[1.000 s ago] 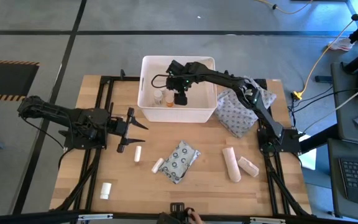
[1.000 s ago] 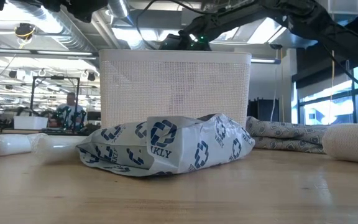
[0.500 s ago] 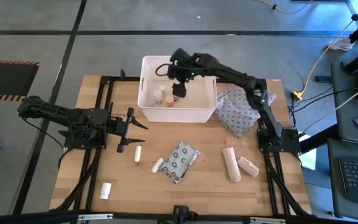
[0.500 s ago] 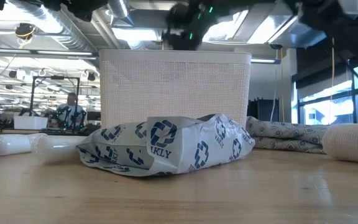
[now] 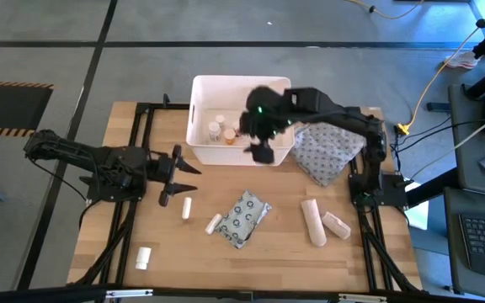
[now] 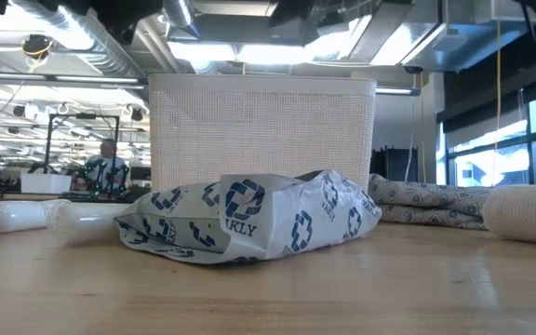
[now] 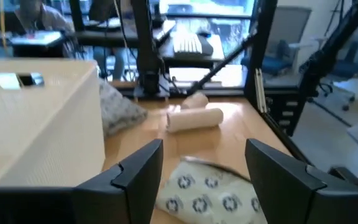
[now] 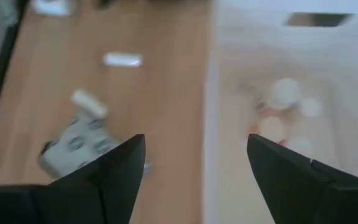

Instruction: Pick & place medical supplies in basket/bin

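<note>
A: On the far left of the pale wooden counter (image 5: pixel 99 252), what's waiting?

B: Left arm's claw (image 5: pixel 188 168) hangs over the counter, its fingers spread with nothing between them; the left wrist view confirms the gap. Just beside it lies a tiny white tube (image 5: pixel 187 207), and nearer the front edge sits a small white pill bottle (image 5: pixel 143 257).

A: And moving toward the middle?

B: Another short white tube (image 5: pixel 213 223) rests against the flat grey packet printed with blue ring marks (image 5: pixel 245 218). Behind them stands the white rectangular plastic tub with rounded corners (image 5: pixel 199 93). Inside it I count four small bottles, white (image 5: pixel 215 130) and orange-toned (image 5: pixel 229 135).

A: So how far along would you judge it?

B: Roughly a third, I'd say. Four items are in; two tubes, the bottle, the packet and two cream gauze rolls (image 5: pixel 312 222) are all out on the counter.

A: The right side?

B: Right arm's claw (image 5: pixel 262 153) is over the tub's near wall, blurred in the overhead picture. Its wrist view shows the fingers parted and empty. The big grey patterned cloth pouch (image 5: pixel 327 151) lies right of the tub, with the rolls in front of it.

A: Do the cameras disagree anywhere?

B: They complement. Only the overhead and the right wrist view see into the tub. The counter-level view shows its mesh wall (image 6: pixel 263 130), never the contents, though it gives the packet's puffed, crumpled bulk (image 6: pixel 249 219). It also catches a person (image 6: pixel 108 167) in the room behind.
</note>
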You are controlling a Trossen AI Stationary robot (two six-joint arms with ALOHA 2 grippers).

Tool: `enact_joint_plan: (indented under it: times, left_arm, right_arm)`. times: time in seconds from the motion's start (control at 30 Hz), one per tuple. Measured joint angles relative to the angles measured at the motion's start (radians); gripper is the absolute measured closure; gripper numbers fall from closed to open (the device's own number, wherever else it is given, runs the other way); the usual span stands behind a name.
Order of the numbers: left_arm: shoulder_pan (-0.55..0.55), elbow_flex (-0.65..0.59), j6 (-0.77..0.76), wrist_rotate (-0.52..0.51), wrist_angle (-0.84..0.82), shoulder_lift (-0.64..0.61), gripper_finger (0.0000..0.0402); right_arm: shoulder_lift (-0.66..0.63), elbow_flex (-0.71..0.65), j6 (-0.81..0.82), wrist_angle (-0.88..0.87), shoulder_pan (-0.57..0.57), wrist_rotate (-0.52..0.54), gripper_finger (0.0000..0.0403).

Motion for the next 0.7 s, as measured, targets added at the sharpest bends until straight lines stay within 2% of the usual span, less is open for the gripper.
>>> enact_joint_plan:
  times: [0.07,0.17,0.5,0.6,0.7]
  left_arm:
    - [-0.006,0.0,-0.008,0.002,-0.026,0.0,0.0185]
    - [-0.017,0.0,-0.042,0.002,-0.054,0.001,0.0192]
    - [-0.096,0.0,0.001,0.004,-0.066,0.001,0.0208]
    - [-0.121,0.0,0.039,-0.012,-0.072,0.001,0.0208]
    - [-0.141,0.0,0.061,-0.038,-0.071,0.002,0.0208]
  right_arm:
    - [-0.024,-0.026,0.015,0.003,0.052,0.017,0.012]
    - [-0.085,-0.136,0.056,0.074,0.117,0.047,0.012]
    - [-0.415,-0.791,0.226,0.545,0.262,0.092,0.012]
    - [-0.528,-0.945,0.301,0.614,0.323,0.167,0.012]
    - [-0.641,-1.065,0.421,0.637,0.403,0.293,0.012]
